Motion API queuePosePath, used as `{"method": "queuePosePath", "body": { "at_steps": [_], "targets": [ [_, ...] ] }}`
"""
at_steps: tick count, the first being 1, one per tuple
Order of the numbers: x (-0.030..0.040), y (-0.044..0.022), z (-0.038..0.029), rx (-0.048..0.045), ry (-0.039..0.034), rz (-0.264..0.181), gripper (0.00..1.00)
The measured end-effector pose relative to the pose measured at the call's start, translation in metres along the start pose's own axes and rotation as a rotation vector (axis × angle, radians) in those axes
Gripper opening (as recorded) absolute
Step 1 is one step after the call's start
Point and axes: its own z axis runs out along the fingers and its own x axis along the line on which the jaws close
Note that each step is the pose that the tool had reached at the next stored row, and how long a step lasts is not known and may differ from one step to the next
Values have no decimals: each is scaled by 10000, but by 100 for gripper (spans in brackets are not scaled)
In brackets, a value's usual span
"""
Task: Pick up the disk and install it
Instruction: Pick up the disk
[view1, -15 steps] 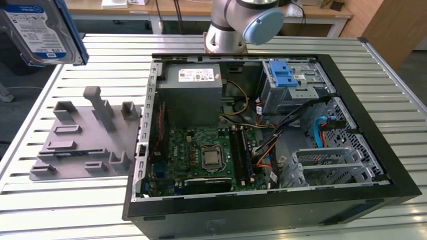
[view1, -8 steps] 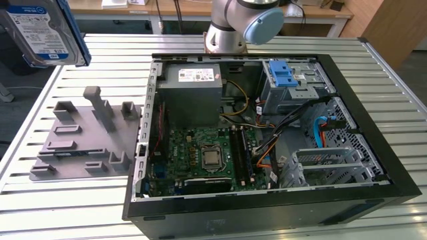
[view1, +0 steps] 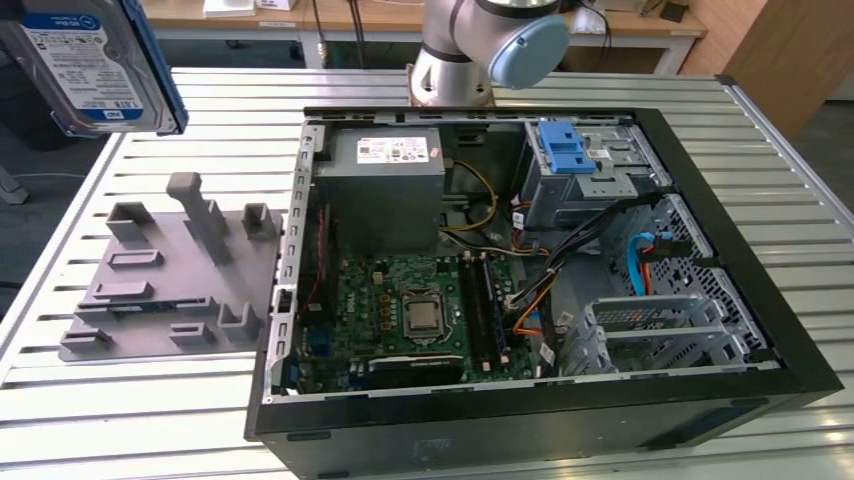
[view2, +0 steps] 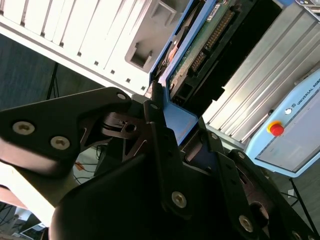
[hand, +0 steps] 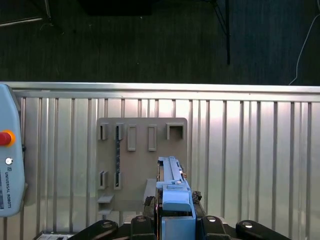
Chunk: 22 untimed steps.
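Carry step: fingers (view2: 162, 150) clamped on disk (view1: 94, 65), high over holder (hand: 142, 150); install not done, likely needs bay (view1: 601, 180) alignment.

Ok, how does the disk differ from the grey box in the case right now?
The disk is held clear of the table in the gripper; the grey box sits inside the case. The disk carries a blue-and-white label and blue side rails; the grey box is plain with a small white sticker. Both are rectangular.

On the table (view1: 134, 420)
The computer case (view1: 534, 425) lies at the exterior view's right, the fixture plate (view1: 147, 300) just beside it; the disk (view1: 94, 70) is above that plate.
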Motion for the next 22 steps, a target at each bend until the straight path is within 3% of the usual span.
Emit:
{"method": "queuePosePath", "body": {
  "at_steps": [22],
  "targets": [
    [131,-197,-14,1,-23,0,36]
  ]
}}
